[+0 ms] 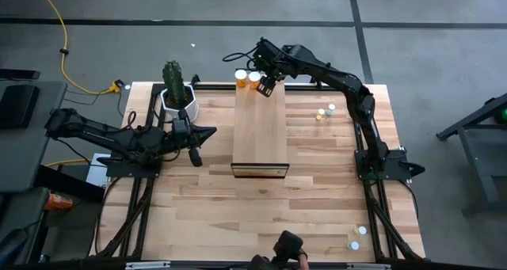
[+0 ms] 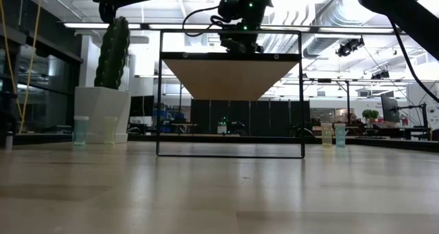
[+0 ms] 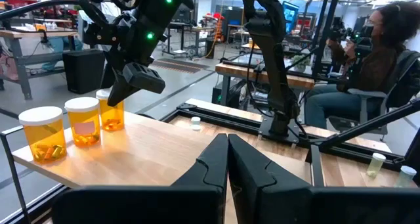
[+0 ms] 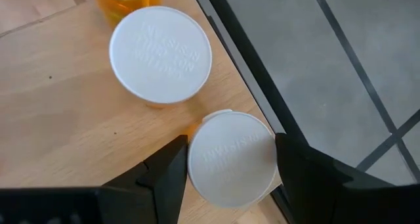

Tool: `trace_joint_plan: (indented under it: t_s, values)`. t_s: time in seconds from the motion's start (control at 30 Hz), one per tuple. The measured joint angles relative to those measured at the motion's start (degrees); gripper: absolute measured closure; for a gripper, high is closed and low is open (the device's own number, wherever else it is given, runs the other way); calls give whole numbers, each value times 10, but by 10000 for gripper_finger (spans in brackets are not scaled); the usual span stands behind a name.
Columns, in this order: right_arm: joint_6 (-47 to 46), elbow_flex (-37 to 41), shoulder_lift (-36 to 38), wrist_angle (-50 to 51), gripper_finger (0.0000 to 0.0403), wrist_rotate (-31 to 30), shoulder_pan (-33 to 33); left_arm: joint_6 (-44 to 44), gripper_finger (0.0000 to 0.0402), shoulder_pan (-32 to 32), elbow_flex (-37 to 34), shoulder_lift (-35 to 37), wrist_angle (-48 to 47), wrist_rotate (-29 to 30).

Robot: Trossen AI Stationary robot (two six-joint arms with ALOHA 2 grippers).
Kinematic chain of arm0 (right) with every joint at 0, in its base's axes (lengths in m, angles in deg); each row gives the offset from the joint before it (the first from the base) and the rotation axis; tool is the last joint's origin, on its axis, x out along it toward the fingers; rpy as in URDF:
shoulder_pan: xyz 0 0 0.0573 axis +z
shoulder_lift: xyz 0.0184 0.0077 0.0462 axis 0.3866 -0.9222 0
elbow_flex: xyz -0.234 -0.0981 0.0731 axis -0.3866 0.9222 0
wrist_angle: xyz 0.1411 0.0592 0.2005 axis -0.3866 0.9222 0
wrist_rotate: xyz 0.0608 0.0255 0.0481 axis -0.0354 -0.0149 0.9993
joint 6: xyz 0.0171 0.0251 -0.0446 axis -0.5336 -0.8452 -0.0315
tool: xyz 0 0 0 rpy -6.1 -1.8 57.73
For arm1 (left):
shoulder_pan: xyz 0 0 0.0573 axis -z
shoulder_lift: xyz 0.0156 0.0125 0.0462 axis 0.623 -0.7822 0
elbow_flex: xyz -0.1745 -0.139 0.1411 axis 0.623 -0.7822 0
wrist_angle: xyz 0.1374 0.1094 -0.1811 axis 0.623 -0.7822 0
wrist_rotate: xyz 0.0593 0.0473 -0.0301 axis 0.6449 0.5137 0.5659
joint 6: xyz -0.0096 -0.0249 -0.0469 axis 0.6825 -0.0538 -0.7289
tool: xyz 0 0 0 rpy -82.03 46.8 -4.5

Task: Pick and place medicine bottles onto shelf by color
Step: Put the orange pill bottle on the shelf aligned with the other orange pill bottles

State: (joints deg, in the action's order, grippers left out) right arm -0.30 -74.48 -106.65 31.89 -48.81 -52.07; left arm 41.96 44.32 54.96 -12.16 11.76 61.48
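Left gripper (image 1: 194, 147) parked at 9 o'clock on the table (image 1: 317, 199), fingers pressed together, just beside the cactus pot (image 1: 179, 102). At centre, shelf (image 1: 260, 135); three orange bottles (image 3: 84, 121) standing in a row at its 12 o'clock end. Right gripper (image 4: 230, 161) over that end, fingers spread either side of the third bottle's white cap (image 4: 231, 157); contact unclear. Pale bottles (image 1: 325, 112) at 2 o'clock, more (image 1: 358, 238) at 5 o'clock.

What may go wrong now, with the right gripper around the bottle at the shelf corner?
1. The orange bottle between the open right gripper's fingers stands at the shelf edge; a nudge on withdrawal might tip it off.
2. Its cap nearly touches the neighbouring bottle, so a sideways move may knock that one.
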Motion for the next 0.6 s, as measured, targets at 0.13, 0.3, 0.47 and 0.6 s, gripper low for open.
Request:
trace_joint_plan:
  t_s: [0.13, 0.3, 0.47, 0.6]
  values:
    - [5, 0, 0, 0, 195, 4, 0, 0, 401, 0, 0, 0, -2, 0]
    - [4, 0, -1, 2, 176, 6, 0, 0, 401, 0, 0, 0, -2, 0]
    - [5, 1, -4, 4, 142, 8, 0, 0, 401, 0, 0, 0, -2, 0]
    - [16, 1, -4, 4, 123, 8, 0, 0, 401, 0, 0, 0, -2, 0]
